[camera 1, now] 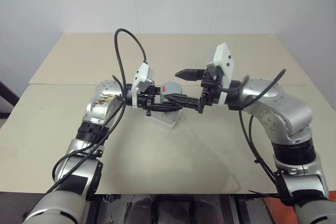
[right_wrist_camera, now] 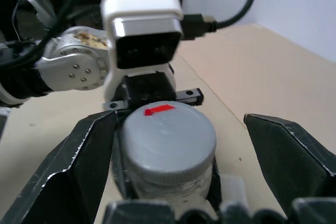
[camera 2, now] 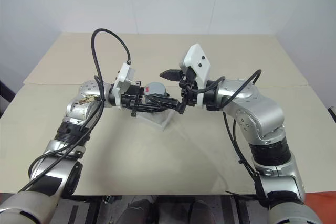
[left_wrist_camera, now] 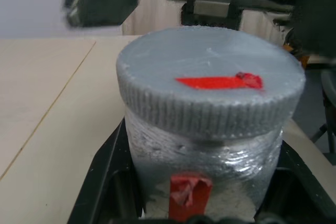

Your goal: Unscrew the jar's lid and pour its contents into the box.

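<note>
The left gripper (camera 1: 164,104) clasps the jar (left_wrist_camera: 202,174) above the box (camera 1: 167,121) mid-counter (camera 1: 173,166); the released right gripper (right_wrist_camera: 178,145) brackets its lid (right_wrist_camera: 167,136).

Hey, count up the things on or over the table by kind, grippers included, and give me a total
Jar: 1
Lid, on the jar: 1
Box: 1
Grippers: 2, the left gripper and the right gripper
Total: 5
</note>
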{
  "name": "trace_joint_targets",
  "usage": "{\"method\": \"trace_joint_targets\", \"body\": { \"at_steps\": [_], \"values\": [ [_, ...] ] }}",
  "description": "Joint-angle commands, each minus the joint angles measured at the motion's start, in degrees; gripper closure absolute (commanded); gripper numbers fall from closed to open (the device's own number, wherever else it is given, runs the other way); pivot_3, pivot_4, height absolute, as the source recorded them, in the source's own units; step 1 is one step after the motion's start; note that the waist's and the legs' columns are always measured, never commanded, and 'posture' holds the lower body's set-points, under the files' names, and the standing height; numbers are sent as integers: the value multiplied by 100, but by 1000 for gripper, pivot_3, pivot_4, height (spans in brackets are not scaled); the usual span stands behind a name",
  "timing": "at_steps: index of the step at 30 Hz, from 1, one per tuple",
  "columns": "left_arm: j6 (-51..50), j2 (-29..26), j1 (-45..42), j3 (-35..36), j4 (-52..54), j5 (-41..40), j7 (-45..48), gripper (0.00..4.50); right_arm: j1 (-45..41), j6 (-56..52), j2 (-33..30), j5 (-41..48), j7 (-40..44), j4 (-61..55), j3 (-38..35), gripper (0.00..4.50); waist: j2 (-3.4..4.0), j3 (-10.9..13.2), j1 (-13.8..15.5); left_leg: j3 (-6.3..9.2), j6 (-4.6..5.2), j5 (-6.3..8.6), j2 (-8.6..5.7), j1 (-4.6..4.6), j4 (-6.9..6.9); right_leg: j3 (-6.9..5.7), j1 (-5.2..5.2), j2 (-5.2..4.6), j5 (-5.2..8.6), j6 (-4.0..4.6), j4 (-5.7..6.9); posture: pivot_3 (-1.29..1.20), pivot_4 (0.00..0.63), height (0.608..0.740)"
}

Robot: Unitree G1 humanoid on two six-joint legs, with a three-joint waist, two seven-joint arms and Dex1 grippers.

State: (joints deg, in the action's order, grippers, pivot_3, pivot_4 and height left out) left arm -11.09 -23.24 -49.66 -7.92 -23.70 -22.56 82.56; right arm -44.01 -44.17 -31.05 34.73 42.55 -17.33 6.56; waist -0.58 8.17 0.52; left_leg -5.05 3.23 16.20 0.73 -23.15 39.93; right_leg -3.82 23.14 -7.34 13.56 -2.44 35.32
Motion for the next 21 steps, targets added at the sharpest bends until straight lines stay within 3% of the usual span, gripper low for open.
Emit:
{"method": "trace_joint_targets", "body": {
  "at_steps": [1,21],
  "values": [
    [113,55,-220,78,-6,-12,69,2496,-193,2,62,-85,15,-34,24,0,0,0,-16,0,-1,0,0,0,0,-1,1,0,0,0,0,0,150,740],
    [160,86,-236,95,-55,14,116,2496,-321,173,134,-287,188,123,-22,0,0,0,-57,1,-3,-2,2,1,0,-1,1,1,0,0,6,0,150,740]
  ]
}}
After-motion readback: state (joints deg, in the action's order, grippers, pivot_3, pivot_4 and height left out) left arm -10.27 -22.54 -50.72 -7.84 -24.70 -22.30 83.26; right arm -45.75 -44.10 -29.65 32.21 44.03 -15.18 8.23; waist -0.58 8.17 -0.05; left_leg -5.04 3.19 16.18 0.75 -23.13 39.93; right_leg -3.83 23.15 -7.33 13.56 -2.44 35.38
